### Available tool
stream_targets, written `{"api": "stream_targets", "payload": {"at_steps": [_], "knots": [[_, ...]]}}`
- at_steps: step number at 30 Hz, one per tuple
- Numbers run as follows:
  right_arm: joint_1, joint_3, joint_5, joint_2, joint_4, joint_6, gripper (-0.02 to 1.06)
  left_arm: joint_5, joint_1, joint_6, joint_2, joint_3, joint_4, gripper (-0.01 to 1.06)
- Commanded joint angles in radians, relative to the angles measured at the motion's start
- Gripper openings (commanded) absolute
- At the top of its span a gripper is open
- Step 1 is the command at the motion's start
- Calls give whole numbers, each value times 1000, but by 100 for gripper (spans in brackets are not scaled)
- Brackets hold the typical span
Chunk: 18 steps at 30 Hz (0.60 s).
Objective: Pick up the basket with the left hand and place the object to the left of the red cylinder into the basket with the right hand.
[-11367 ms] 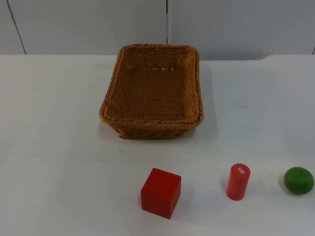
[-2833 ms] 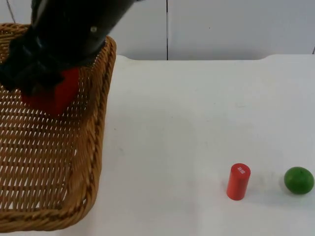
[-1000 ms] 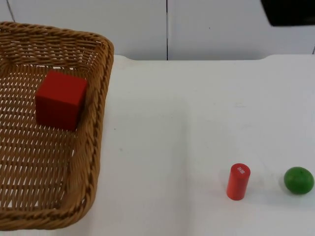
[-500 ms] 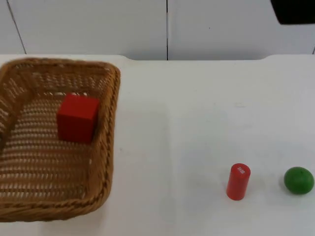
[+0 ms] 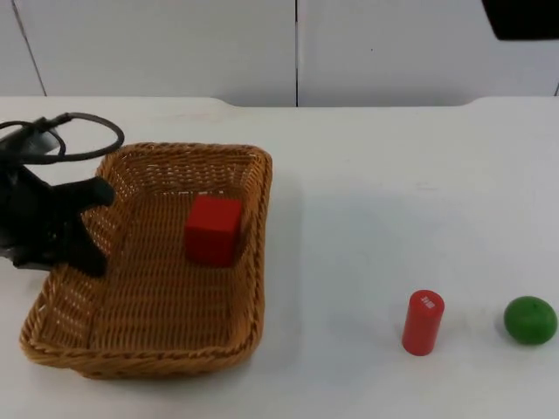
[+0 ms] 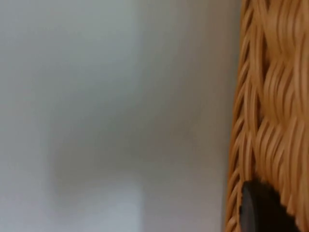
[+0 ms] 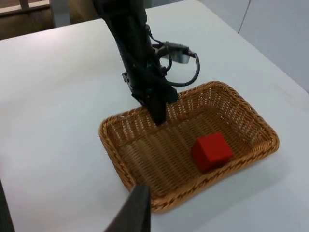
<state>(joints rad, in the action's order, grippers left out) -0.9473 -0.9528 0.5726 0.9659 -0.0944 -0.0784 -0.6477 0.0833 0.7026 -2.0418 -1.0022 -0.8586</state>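
White table top [image 5: 367, 201] runs back to the grey partition wall [image 5: 175, 48], and the basket [image 5: 148, 353] now sits low on the left side of it. Half a second earlier it was closer to the camera and cut off by the picture's edge, so it has come down and shows whole. The red cube [image 5: 212, 230] lies inside, close to the right wall, as it did a second ago, so the placing looks done. The left gripper [image 5: 87, 229] pinches the basket's left rim, one finger inside and one outside; the left wrist view shows the weave [image 6: 270, 96] right against a fingertip. Whether the basket bears on the table cannot be told. The right gripper [image 7: 131, 212] waits, pulled back high above; whether its fingers are spread cannot be told. The red cylinder [image 5: 423, 322] and a green ball [image 5: 530, 319] stand untouched, well apart from the basket.
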Motion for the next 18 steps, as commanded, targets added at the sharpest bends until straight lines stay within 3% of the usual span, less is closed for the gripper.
{"api": "stream_targets", "payload": {"at_steps": [1,3,5,6,9,10,14,18], "knots": [[-2,7,-17,-4,-9,3,91,10,-5,2,-17,-6,-29,0],[-2,7,-17,-4,-9,3,91,14,-5,8,-17,-3,-29,2],[-2,7,-16,-4,-10,3,91,12,-5,10,-17,-3,-29,14],[-2,7,-16,-4,-10,3,91,12,-5,10,-17,-3,-29,14],[-2,7,-16,-4,-10,3,91,10,-5,14,-17,-3,-29,52],[-2,7,-16,-4,-10,3,91,10,-5,14,-17,-3,-29,52],[-2,7,-16,-4,-13,3,91,23,-1,25,10,-3,-25,101],[-2,7,-16,-4,-13,3,91,51,-1,25,67,-3,1,105]]}}
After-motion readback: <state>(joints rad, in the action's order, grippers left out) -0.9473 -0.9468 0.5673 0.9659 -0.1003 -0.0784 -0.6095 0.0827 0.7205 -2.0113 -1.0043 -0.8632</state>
